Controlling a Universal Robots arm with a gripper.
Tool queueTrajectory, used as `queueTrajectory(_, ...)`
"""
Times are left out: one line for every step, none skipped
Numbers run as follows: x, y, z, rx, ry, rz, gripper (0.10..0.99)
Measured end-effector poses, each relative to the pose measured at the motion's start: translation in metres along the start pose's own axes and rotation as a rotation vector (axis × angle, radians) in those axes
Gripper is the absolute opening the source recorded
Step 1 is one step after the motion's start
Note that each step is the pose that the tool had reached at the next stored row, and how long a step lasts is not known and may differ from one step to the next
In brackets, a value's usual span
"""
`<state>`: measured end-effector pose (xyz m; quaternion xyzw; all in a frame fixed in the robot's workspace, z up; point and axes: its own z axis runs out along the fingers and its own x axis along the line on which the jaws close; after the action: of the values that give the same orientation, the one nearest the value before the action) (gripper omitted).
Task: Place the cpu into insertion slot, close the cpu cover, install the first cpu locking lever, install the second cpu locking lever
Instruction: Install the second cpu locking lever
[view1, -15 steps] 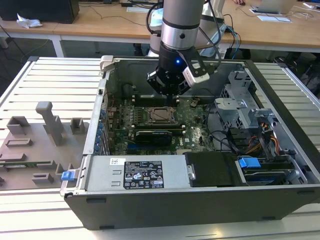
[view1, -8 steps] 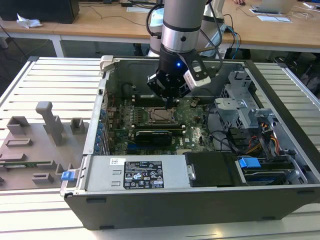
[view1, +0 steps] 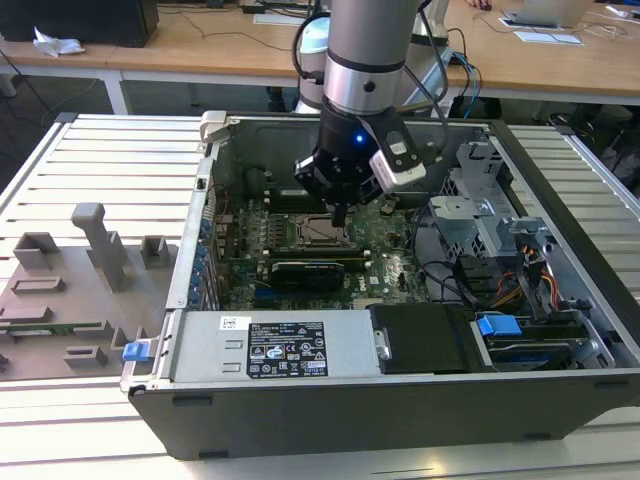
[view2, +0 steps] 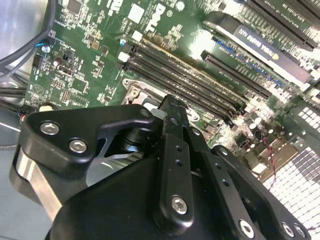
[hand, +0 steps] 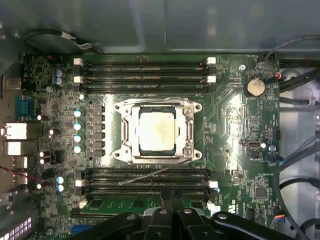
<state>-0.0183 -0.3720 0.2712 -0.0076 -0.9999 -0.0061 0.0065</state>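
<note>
Over the middle of the motherboard (hand: 235, 115), inside the open computer case (view1: 400, 400), the gripper (hand: 172, 197) hangs with its fingertips pressed together and nothing between them. In the first wrist view the cpu (hand: 156, 131) already sits in the insertion slot (hand: 156, 152), its pale metal top showing through the large opening of the cpu cover (hand: 186, 131), which lies flat around it. So the chip is placed and the cover looks closed, as far as I can judge.

The relation that matters is between the fingertips and the thin locking lever (hand: 155, 173), a grey wire rod. It runs slantwise across the memory slots (hand: 145, 179) on the socket's side nearest the gripper, with one end near the socket's corner and the other reaching out toward the board's edge. Its long axis lies nearly crosswise to the closed fingers, and the fingertips stand just beyond it, apart from it, with the socket on its far side. The lever seems not yet latched.

In the exterior view the gripper (view1: 340, 212) points down just beside the socket, toward the exterior view's right.
</note>
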Motion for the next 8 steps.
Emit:
queueTrajectory(0.0,-0.002,0.0002,0.0,0.0,0.0,0.106)
queueTrajectory(0.0,-0.0045,0.0005,0.0,0.0,0.0,0.106)
queueTrajectory(0.0,-0.0054,0.0006,0.0,0.0,0.0,0.106)
queueTrajectory(0.0,-0.007,0.0008,0.0,0.0,0.0,0.106)
queueTrajectory(0.0,-0.0081,0.001,0.0,0.0,0.0,0.106)
queueTrajectory(0.0,-0.0091,0.0011,0.0,0.0,0.0,0.106)
queueTrajectory(0.0,-0.0098,0.0013,0.0,0.0,0.0,0.106)
queueTrajectory(0.0,-0.0105,0.0015,0.0,0.0,0.0,0.106)
